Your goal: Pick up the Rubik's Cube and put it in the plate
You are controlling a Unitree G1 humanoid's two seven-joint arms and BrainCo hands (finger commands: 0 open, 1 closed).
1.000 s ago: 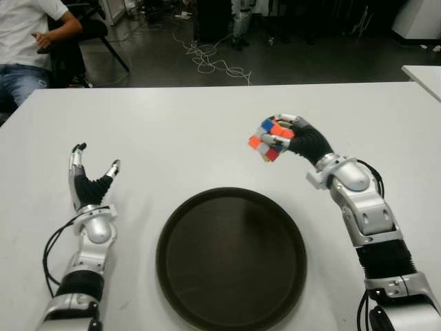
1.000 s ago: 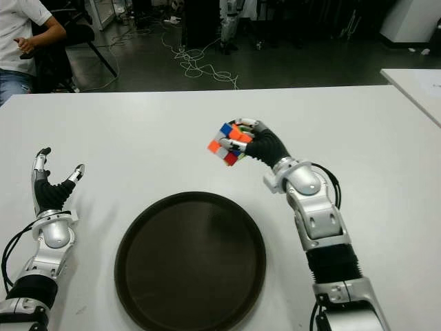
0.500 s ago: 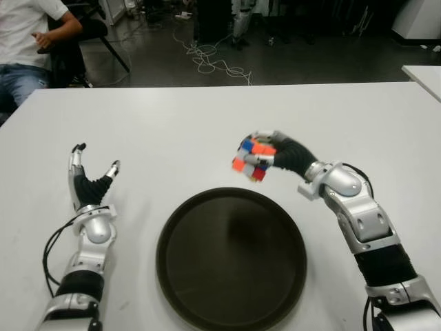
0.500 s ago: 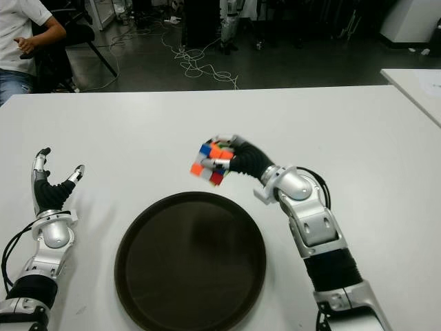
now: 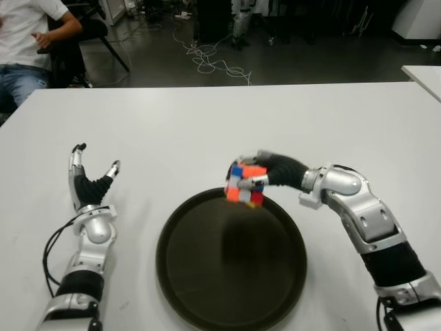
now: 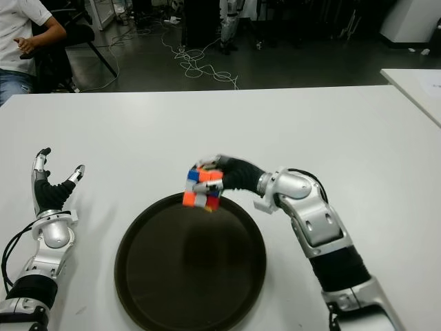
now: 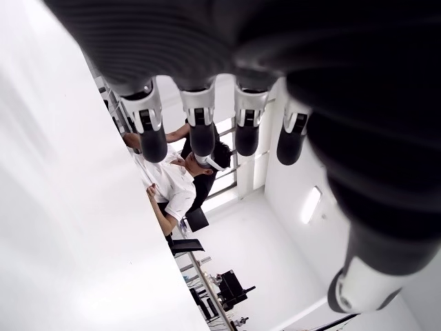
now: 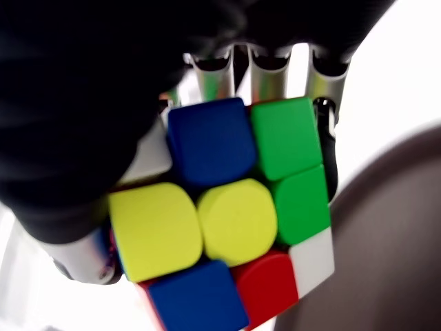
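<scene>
My right hand [image 5: 258, 176] is shut on the Rubik's Cube [image 5: 244, 186], holding it in the air over the far rim of the round dark plate [image 5: 231, 276]. In the right wrist view the cube [image 8: 234, 214] fills the picture, with fingers [image 8: 269, 76] wrapped round its far side and the plate's rim [image 8: 386, 234] beside it. My left hand [image 5: 89, 176] shows on the white table [image 5: 172, 131] at the near left, fingers spread and holding nothing.
A person [image 5: 27, 41] sits on a chair beyond the table's far left corner. Cables [image 5: 207, 58] lie on the dark floor behind the table. Another white table's corner [image 5: 424, 72] shows at the far right.
My right hand has carried the cube leftward and toward me, from above the bare table beyond the plate to over the plate's far rim. The left hand has not moved.
</scene>
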